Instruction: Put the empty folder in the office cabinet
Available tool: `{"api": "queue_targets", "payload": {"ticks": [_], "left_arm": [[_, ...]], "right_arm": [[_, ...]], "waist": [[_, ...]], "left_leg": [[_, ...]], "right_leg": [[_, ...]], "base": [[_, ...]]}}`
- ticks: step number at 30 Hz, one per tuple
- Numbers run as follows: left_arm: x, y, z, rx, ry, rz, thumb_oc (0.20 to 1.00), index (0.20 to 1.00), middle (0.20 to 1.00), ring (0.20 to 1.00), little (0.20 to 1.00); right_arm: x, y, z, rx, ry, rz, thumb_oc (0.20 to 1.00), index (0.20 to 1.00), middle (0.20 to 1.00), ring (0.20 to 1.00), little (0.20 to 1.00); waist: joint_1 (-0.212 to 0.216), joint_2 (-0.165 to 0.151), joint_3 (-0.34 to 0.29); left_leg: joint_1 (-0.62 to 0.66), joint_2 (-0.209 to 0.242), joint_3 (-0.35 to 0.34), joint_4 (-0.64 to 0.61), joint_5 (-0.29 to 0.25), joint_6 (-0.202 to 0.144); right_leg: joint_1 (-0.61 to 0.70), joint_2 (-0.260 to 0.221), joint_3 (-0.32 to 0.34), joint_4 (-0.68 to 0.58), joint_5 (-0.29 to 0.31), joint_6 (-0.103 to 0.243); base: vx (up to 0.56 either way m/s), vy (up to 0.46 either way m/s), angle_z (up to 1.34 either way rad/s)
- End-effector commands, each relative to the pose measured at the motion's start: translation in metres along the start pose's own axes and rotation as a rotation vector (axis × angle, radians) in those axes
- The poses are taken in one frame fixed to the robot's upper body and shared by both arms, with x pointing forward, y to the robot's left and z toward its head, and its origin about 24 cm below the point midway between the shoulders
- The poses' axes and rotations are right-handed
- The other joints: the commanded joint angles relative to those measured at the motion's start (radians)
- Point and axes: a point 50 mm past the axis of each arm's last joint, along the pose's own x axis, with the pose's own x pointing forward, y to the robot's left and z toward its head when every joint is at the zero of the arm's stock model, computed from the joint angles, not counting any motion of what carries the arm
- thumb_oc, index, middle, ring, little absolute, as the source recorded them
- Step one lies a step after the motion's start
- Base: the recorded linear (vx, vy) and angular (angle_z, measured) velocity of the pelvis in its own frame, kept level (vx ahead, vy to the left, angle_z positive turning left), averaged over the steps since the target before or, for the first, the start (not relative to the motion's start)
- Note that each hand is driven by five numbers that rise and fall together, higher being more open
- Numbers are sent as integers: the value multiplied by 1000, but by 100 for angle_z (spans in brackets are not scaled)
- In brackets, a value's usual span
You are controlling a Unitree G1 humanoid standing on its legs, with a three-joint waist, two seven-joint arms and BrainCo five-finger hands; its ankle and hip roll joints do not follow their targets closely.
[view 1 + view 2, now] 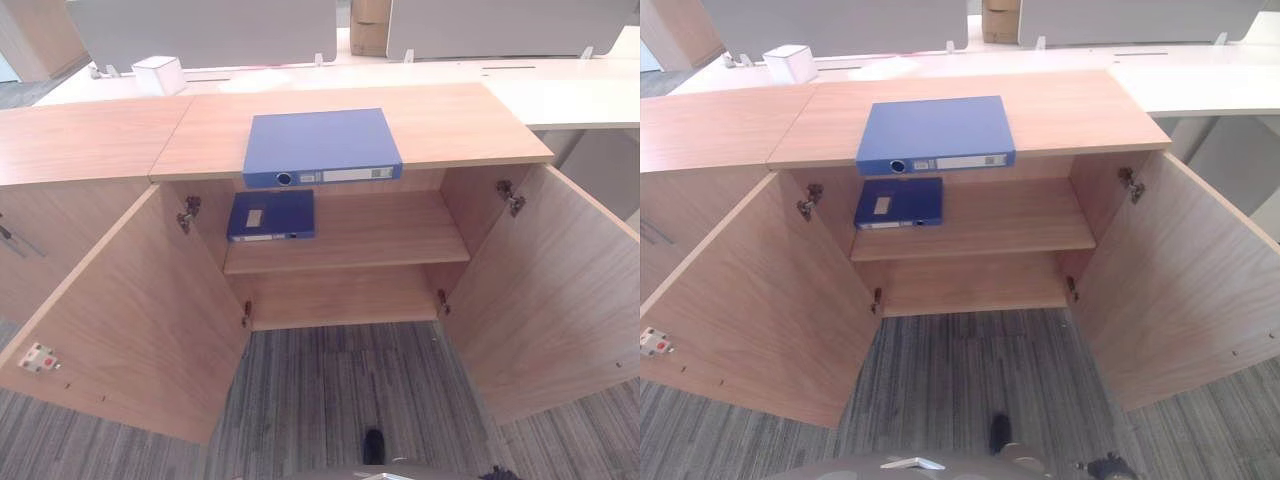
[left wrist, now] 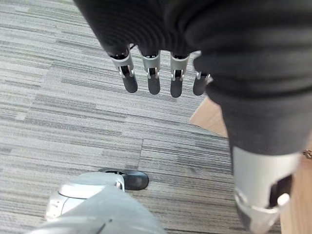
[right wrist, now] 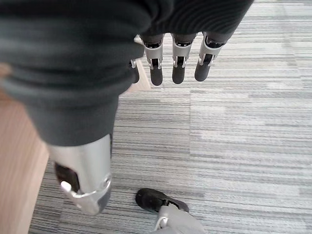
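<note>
Grey carpet lies under both my hands: left hand [image 2: 161, 73] and right hand [image 3: 175, 61] hang relaxed, holding nothing. On the cabinet [image 1: 90, 135] top the blue folder [image 1: 320, 145] lies flat; empty, it should be light, stiff, smooth, best pinched at its overhanging spine.

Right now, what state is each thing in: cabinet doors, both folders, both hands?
Left cabinet door: swung wide open.
Right cabinet door: swung wide open.
Large blue folder: flat on the cabinet top, untouched.
Small blue folder: flat on the upper shelf.
Left hand: open, holding nothing.
Right hand: open, holding nothing.
</note>
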Motion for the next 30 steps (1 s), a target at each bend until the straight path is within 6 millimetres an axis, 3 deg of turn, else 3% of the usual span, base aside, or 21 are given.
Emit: {"api": "queue_targets", "payload": {"ticks": [1,2,3,4,5,6,10,13,16,17,24,28,30], "left_arm": [[1,12,16,15,-35,48,1000,1000,1000,1000,1000],[1,12,24,-12,-60,50,1000,1000,1000,1000,1000],[1,12,24,-12,-60,50,1000,1000,1000,1000,1000],[2,9,38,-29,-109,48,1000,1000,1000,1000,1000],[1,7,51,-48,-154,50,1000,1000,1000,1000,1000],[0,1,75,-53,-218,42,1000,1000,1000,1000,1000],[-2,13,63,-59,-248,93,1000,1000,1000,1000,1000],[-4,13,70,-34,-302,83,1000,1000,1000,1000,1000],[-4,13,70,-34,-302,83,1000,1000,1000,1000,1000],[-11,19,80,-50,-394,69,1000,1000,1000,1000,1000],[-24,30,106,-44,-537,64,1000,1000,1000,1000,1000],[-50,43,145,-53,-757,80,1000,1000,1000,1000,1000],[-56,46,151,-55,-794,87,1000,1000,1000,1000,1000]], "right_arm": [[0,-7,6,-41,1,-33,1000,1000,1000,1000,1000],[0,-10,10,-27,-10,-42,1000,1000,1000,1000,1000],[0,-10,10,-27,-10,-42,1000,1000,1000,1000,1000],[0,-13,14,-23,-23,-55,1000,1000,1000,1000,1000],[0,-18,16,-30,-26,-75,1000,1000,1000,1000,1000],[0,-18,18,-44,-30,-80,1000,1000,1000,1000,1000],[0,-24,25,6,-77,-126,1000,1000,1000,1000,1000],[-1,-27,27,11,-90,-140,1000,1000,1000,1000,1000],[-1,-27,27,11,-90,-140,1000,1000,1000,1000,1000],[-1,-33,32,31,-107,-151,1000,1000,1000,1000,1000],[-2,-34,44,74,-141,-145,1000,1000,1000,1000,1000],[-4,-36,61,81,-193,-151,1000,1000,1000,1000,1000],[-4,-38,65,94,-204,-154,1000,1000,1000,1000,1000]], "waist": [[-4,-8,37],[0,-14,51],[0,-14,51],[7,-26,71],[20,-39,81],[21,-43,72],[64,-28,119],[75,-15,134],[76,-15,135],[74,2,144],[73,-2,158],[83,-18,165],[85,-22,167]], "left_leg": [[-13,-3,8,-36,-47,-7],[-57,-13,-3,77,-29,-15],[-57,-13,-3,77,-29,-15],[-103,-37,-19,170,-8,-16],[-161,-57,-25,178,-18,-5],[-185,-55,-24,114,-20,-1],[-328,-34,-32,-33,141,-21],[-319,-22,-32,-89,162,-27],[-318,-22,-32,-90,162,-27],[-300,-18,-28,-110,167,-34],[-304,-28,7,-127,153,-22],[-327,-44,15,-129,138,-7],[-330,-46,16,-129,136,-6]], "right_leg": [[-3,-54,53,62,-148,94],[18,-54,50,60,-161,83],[18,-54,50,60,-161,83],[44,-55,50,50,-170,69],[60,-61,47,38,-180,70],[73,-59,53,23,-186,76],[94,-45,50,9,-202,86],[92,-27,64,14,-213,90],[93,-27,65,14,-213,90],[70,-25,76,15,-204,94],[20,-51,91,11,-180,114],[-14,-74,100,7,-162,133],[-17,-78,100,7,-159,136]], "base": [[59,-137,-4],[60,-136,-2],[129,-249,4],[165,-189,11],[303,-196,-2],[271,-83,-17],[86,5,3],[53,25,-14],[36,63,-65],[48,151,-53],[20,147,-20],[1,100,9],[2,52,10]]}}
